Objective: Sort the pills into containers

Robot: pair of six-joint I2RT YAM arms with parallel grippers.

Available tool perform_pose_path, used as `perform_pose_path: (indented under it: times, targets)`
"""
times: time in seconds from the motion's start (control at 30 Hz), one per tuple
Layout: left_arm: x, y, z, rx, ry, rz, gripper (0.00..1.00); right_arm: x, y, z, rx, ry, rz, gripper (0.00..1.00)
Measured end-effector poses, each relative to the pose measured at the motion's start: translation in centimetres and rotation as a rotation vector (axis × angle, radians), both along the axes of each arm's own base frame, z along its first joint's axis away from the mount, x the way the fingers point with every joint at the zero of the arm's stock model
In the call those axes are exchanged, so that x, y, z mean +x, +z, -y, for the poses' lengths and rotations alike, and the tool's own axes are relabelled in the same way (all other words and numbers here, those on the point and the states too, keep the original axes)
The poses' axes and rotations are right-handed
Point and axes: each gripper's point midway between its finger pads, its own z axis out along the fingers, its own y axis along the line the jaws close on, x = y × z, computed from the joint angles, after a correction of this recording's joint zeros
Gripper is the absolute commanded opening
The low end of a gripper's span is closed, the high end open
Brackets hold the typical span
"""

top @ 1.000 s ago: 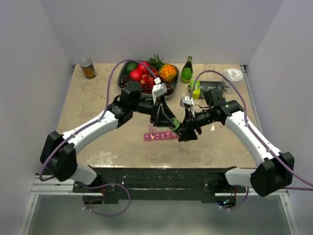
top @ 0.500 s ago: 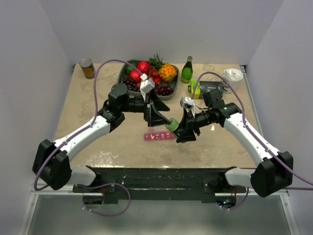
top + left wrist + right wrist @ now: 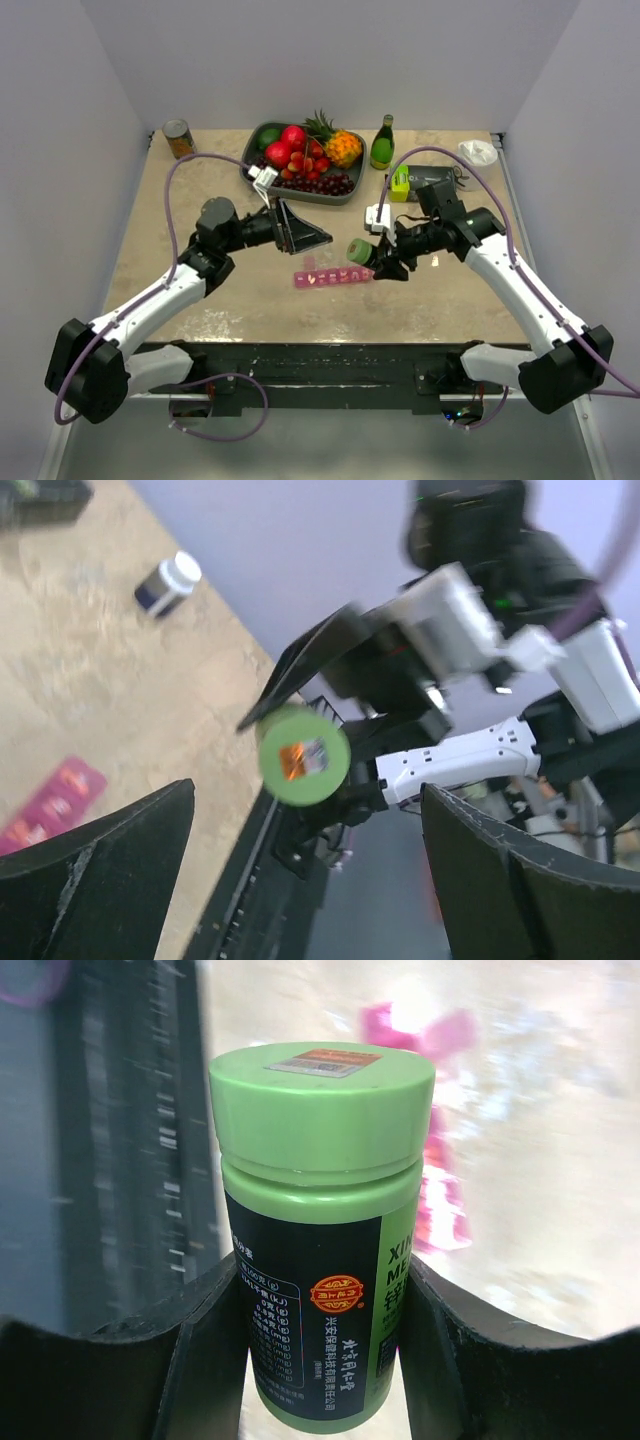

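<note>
From the top camera, the pill organizer [image 3: 325,277] lies flat near the middle of the table [image 3: 200,190]. The right gripper [image 3: 372,258] carries a green-capped bottle [image 3: 357,251] at 12 o'clock of the organizer's right end. The left gripper [image 3: 300,228] hangs at 10 o'clock of the organizer, jaws spread wide and empty.

In the left wrist camera, the cap faces me between the two released fingers, a little toward 7 o'clock of centre.

In the right wrist camera, the fingers are clenched on the body of the bottle, and the cap is still on.

I judge the step is taking the cap off. I would centre the cap between the left fingers first, close squarely on its rim, keep the right grip firm, and turn slowly so nothing spills.
</note>
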Motion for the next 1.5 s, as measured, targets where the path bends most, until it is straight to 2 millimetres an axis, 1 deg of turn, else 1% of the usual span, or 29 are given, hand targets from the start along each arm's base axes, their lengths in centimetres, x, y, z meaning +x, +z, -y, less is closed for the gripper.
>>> perform_pose_path:
  times: [0.1,0.13,0.23,0.33,0.43,0.53,0.7,0.8,0.87,0.93,1.0,1.03,1.1,1.13,1.2,1.23,1.3,1.4,1.5]
  targets:
    - [0.0,-3.4,0.6,0.012,0.039,-0.172,0.94,1.9,1.3,0.6,-0.086,-0.023,0.15,0.0]
    - [-0.4,-4.2,1.3,0.017,0.033,-0.209,0.93,2.3,1.8,0.5,-0.104,-0.026,0.189,0.0]
    - [-0.7,-5.6,3.0,0.026,0.029,-0.282,0.92,3.2,2.7,0.5,-0.146,-0.033,0.265,0.0]
    - [-0.9,-6.6,4.3,0.03,0.021,-0.321,0.91,3.5,2.7,0.5,-0.183,-0.039,0.298,0.0]
    - [-0.7,-6.9,4.7,0.028,0.026,-0.337,0.88,3.8,2.3,0.8,-0.219,-0.055,0.312,0.0]
    - [-0.5,-6.8,4.8,0.025,0.034,-0.337,0.87,3.9,2.1,0.9,-0.232,-0.063,0.317,0.0]
    - [0.0,-6.1,5.0,0.015,0.044,-0.325,0.87,3.9,2.1,0.6,-0.233,-0.064,0.322,0.0]
    - [0.2,-5.6,5.2,0.01,0.045,-0.317,0.83,3.8,2.1,0.4,-0.23,-0.062,0.324,0.0]
    - [0.3,-5.0,5.5,0.005,0.043,-0.309,0.77,3.8,2.1,0.3,-0.229,-0.063,0.32,0.0]
    - [0.5,-4.6,5.8,0.003,0.041,-0.3,0.61,3.6,2.0,0.3,-0.229,-0.063,0.314,0.0]
    - [0.6,-4.4,6.0,0.005,0.039,-0.292,0.55,3.6,1.9,0.3,-0.231,-0.065,0.31,0.0]
    - [0.7,-4.6,6.0,0.012,0.039,-0.289,0.51,3.5,1.8,0.3,-0.23,-0.067,0.305,0.0]
    - [0.7,-4.8,6.1,0.019,0.037,-0.289,0.47,3.5,1.7,0.3,-0.233,-0.072,0.296,0.0]
    - [0.7,-4.9,6.2,0.025,0.032,-0.283,0.39,3.4,1.6,0.3,-0.234,-0.074,0.287,0.0]
    - [0.6,-5.0,6.2,0.035,0.022,-0.271,0.31,3.2,1.4,0.3,-0.233,-0.08,0.266,0.0]
    - [0.5,-5.1,6.2,0.042,0.014,-0.259,0.21,3.0,1.3,0.2,-0.233,-0.08,0.25,0.0]
    - [0.2,-5.4,6.2,0.061,-0.01,-0.224,0.15,2.4,1.0,0.0,-0.222,-0.076,0.202,0.0]
    - [-0.9,-5.6,6.1,0.088,-0.086,-0.137,0.09,1.0,0.5,-0.5,-0.192,-0.06,0.099,0.0]
    - [-2.6,-5.7,5.9,0.106,-0.219,0.011,0.08,-1.3,0.3,-1.3,-0.137,-0.026,-0.053,0.0]
